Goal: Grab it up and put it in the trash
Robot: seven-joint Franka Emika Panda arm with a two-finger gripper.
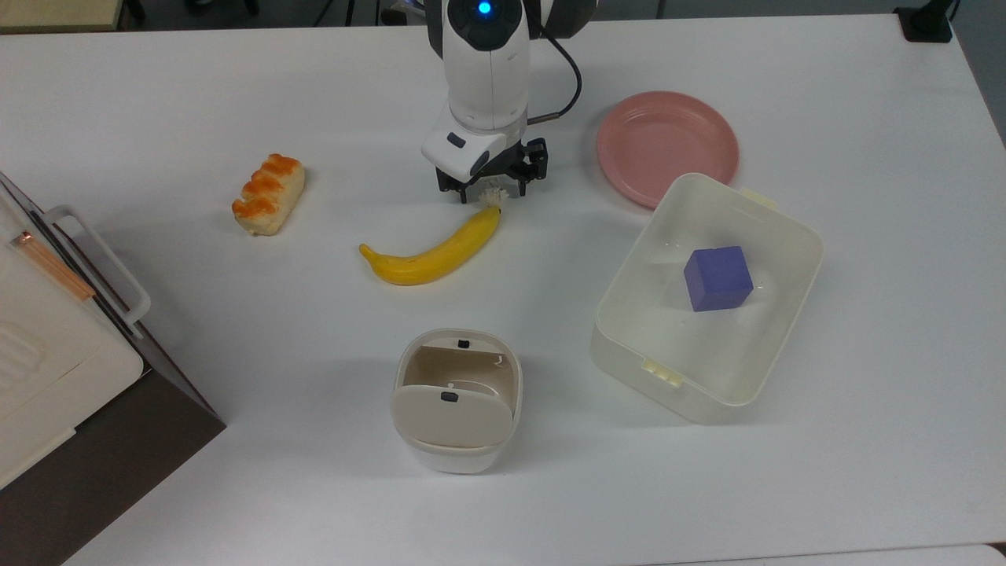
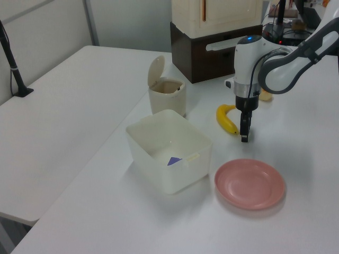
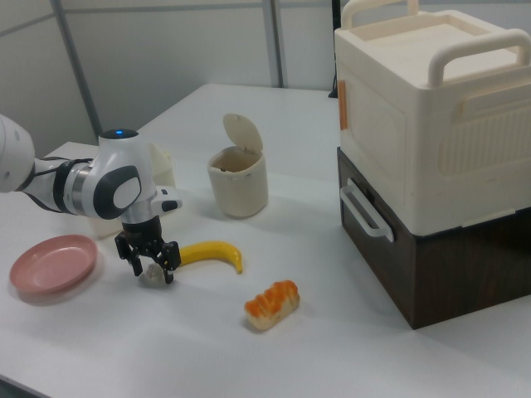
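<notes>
The white table (image 1: pixel 196 94) is broad and mostly bare around the banana (image 1: pixel 432 253), with open surface between it and the cream tub (image 1: pixel 774 330) on the top view's right, the pink plate (image 1: pixel 666 145) above the tub, and the trash bin (image 1: pixel 456 397), lid tipped open, well below it. The gripper (image 1: pixel 492 191) stands upright just past the banana's stem tip, its fingers (image 3: pixel 133 264) spread apart and gripping nothing. The paper wad (image 1: pixel 493 195) lies between them, touching the banana's tip.
</notes>
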